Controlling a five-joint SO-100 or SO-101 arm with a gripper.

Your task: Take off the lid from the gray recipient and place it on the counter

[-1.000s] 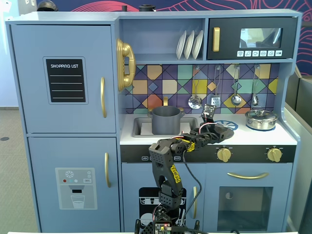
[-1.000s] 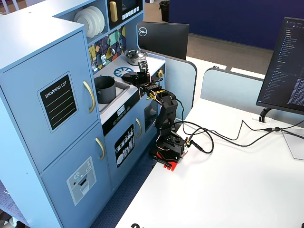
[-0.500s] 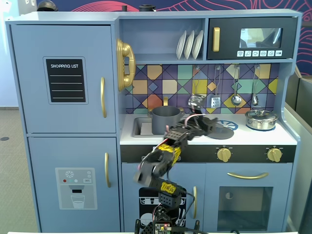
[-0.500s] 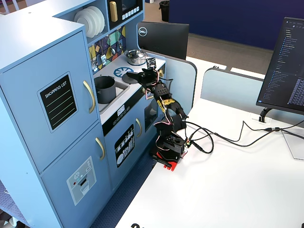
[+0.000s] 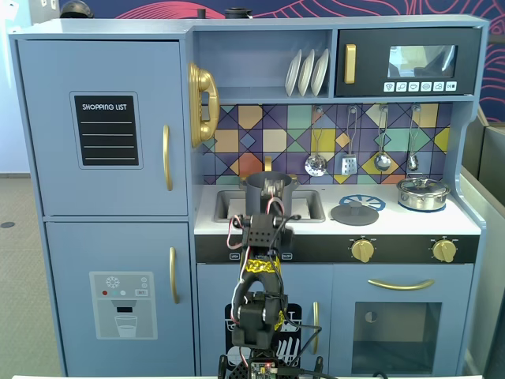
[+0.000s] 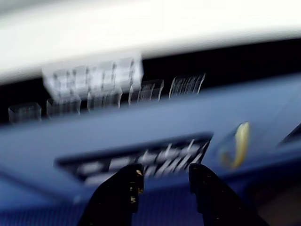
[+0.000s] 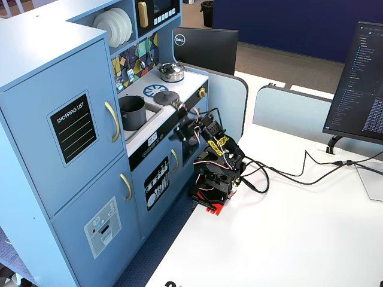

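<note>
The matte gray pot [image 5: 260,188] stands uncovered in the recessed sink, and also shows in the other fixed view [image 7: 133,111]. Its flat dark gray lid [image 5: 354,213] lies on the white counter [image 5: 410,222] beside the blue burner print, to the right of the pot, as the other fixed view [image 7: 166,96] also shows. My gripper [image 7: 179,109] is at the counter's front edge, in front of the pot [image 5: 273,190]. In the blurred wrist view the gripper [image 6: 164,181] is open and empty, facing the blue cabinet front.
A shiny silver pot with its lid [image 5: 423,193] stands at the counter's right end. Utensils [image 5: 316,163] hang on the back wall above it. Gold knobs [image 5: 362,250] stick out of the front panel. A monitor [image 7: 358,84] and cables [image 7: 299,173] are on the desk.
</note>
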